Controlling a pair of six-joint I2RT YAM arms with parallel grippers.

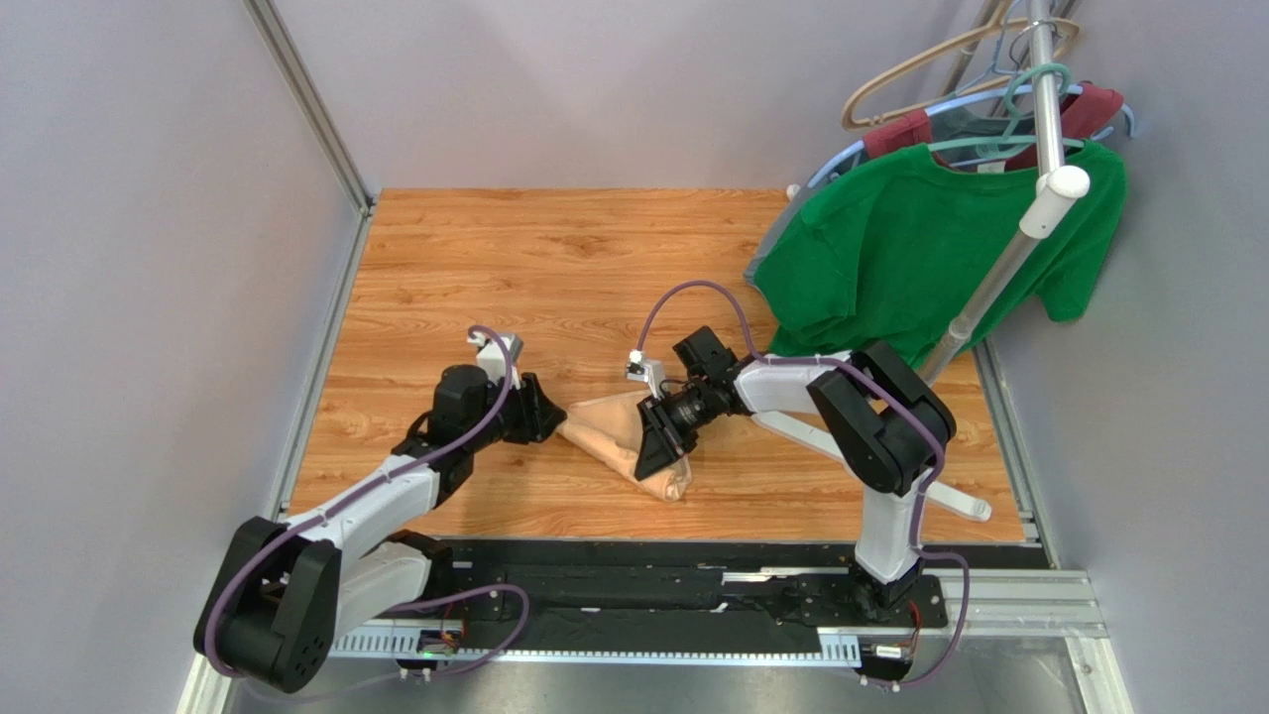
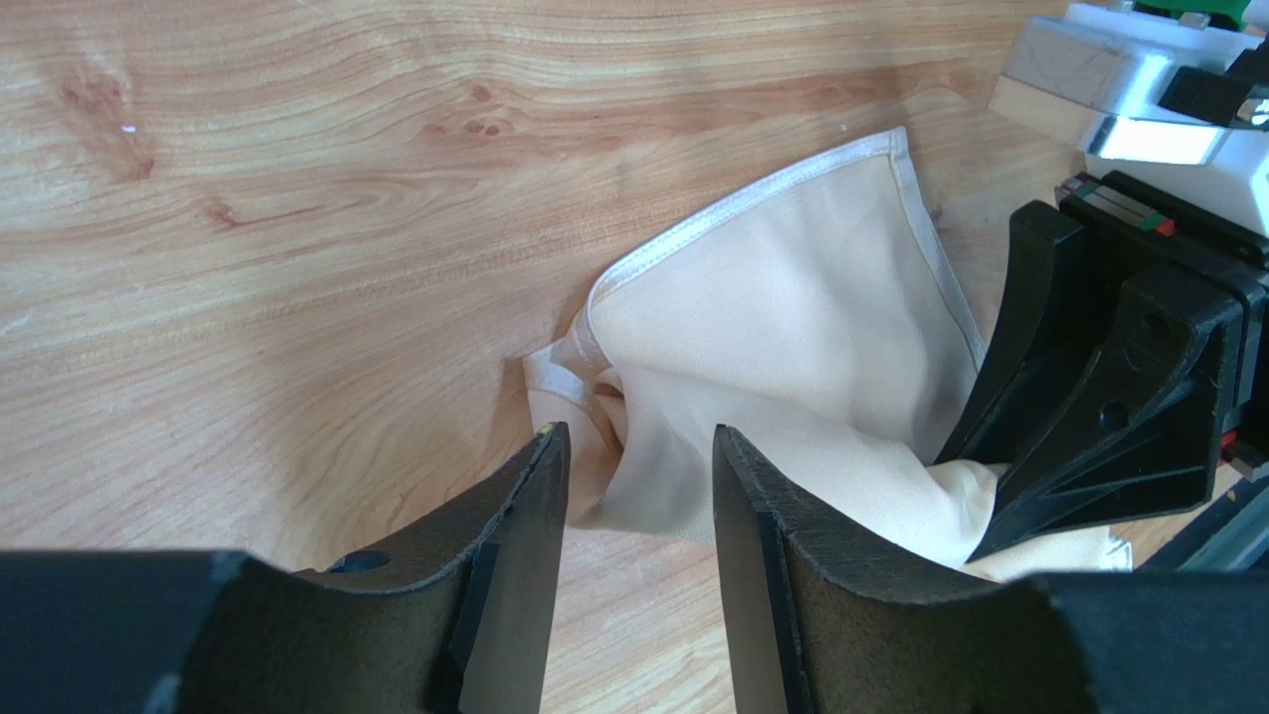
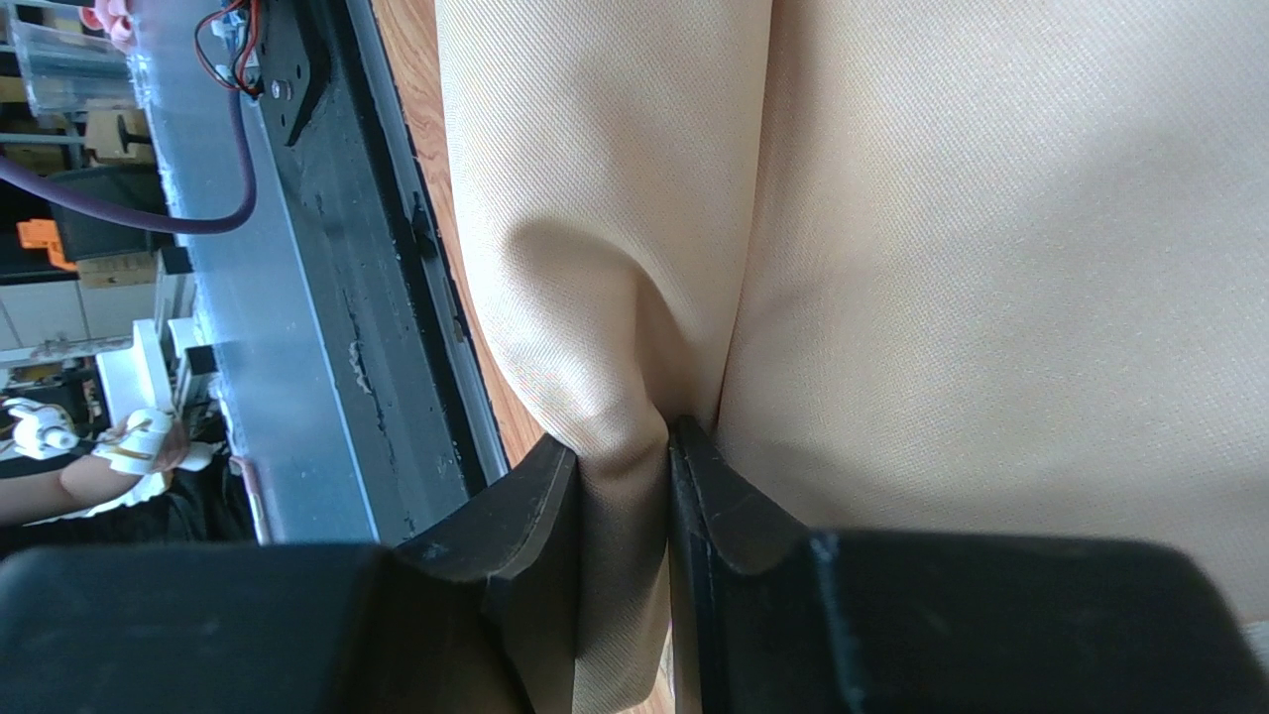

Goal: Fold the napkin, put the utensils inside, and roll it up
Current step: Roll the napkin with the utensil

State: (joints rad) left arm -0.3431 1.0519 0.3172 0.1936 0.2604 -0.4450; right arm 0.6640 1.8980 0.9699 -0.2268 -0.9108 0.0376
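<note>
The worktop (image 1: 492, 268) is showing a light wood grain with small dark knots, smooth and flat. At its far right corner a green T-shirt (image 1: 909, 246) of soft cloth is hanging on a hanger from a white metal rack (image 1: 1028, 223).

The napkin (image 1: 603, 429) is lying on the worktop near the middle of the near edge, between the two arms. It is a thin peach-tan cloth with a fine weave, a slight sheen and a stitched hem, folded over into a rough wedge. Its long axis is running from left to right and slanting toward the near edge at the right end. The hemmed corner is pointing to the far side.

The right gripper (image 1: 656, 446) is reaching in from the right. Its black jaws are standing almost together and pinching a raised fold of the napkin (image 3: 968, 223).

The left gripper (image 2: 638, 446) is coming in low from the left. Its jaws are standing about half apart, around the bunched left corner of the napkin (image 2: 790, 342). The cloth is spanning the whole opening between the fingers, with no gap showing at either.
</note>
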